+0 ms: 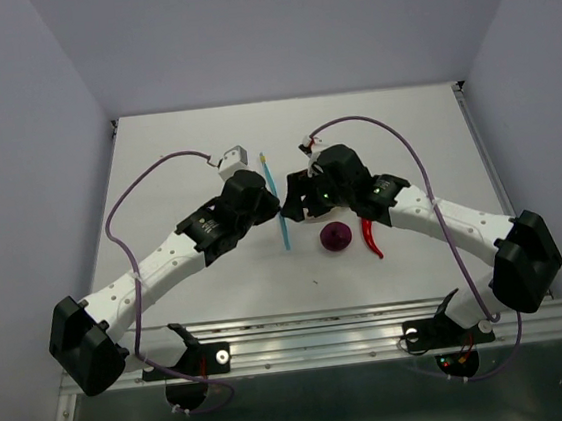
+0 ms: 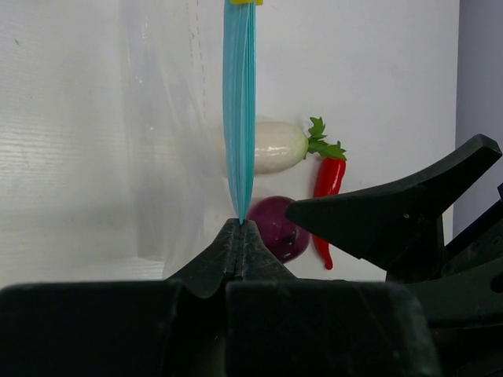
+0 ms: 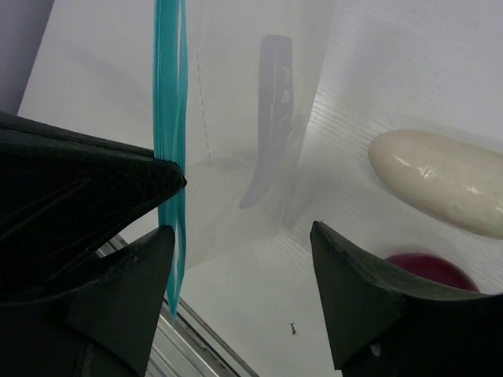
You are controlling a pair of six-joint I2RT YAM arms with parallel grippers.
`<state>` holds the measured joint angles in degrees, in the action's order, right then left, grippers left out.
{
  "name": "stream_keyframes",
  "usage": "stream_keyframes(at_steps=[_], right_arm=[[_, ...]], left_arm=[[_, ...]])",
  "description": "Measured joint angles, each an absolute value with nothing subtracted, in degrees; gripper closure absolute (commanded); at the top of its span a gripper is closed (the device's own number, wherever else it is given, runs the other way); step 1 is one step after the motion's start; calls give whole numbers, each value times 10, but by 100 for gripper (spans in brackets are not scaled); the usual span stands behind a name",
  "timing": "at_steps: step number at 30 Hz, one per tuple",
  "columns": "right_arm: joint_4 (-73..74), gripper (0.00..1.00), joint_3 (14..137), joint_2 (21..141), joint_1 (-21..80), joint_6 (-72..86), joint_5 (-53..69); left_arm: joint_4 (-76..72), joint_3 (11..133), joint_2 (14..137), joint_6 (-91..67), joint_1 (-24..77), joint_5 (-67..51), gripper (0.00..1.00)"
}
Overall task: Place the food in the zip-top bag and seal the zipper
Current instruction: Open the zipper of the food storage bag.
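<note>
L gripper (image 2: 240,233) clenched on zipper (image 2: 240,118) end of zip-top bag (image 2: 118,157); R gripper (image 3: 242,233) spread, empty. Radish (image 2: 267,147), onion (image 2: 277,228), chili (image 2: 328,184) lie outside, beside bag. Step: opening mouth, prob. Next: R pinches 1 lip.

White table (image 1: 155,163) — onion (image 1: 336,236), chili (image 1: 370,238), radish (image 2: 267,147) lying close together.

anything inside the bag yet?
Nothing visible inside the bag; its clear plastic shows the table behind. Radish, onion and chili lie outside, beyond it. The left gripper, shut on the zipper, hides the bag's nearest part.
</note>
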<state>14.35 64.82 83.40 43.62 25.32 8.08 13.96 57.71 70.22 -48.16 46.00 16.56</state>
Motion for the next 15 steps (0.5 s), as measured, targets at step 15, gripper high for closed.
stream_keyframes(at_steps=[15], right_arm=[[128,51,652,852,444,281,112]], left_arm=[[139,569,702,-511,460,180,100]])
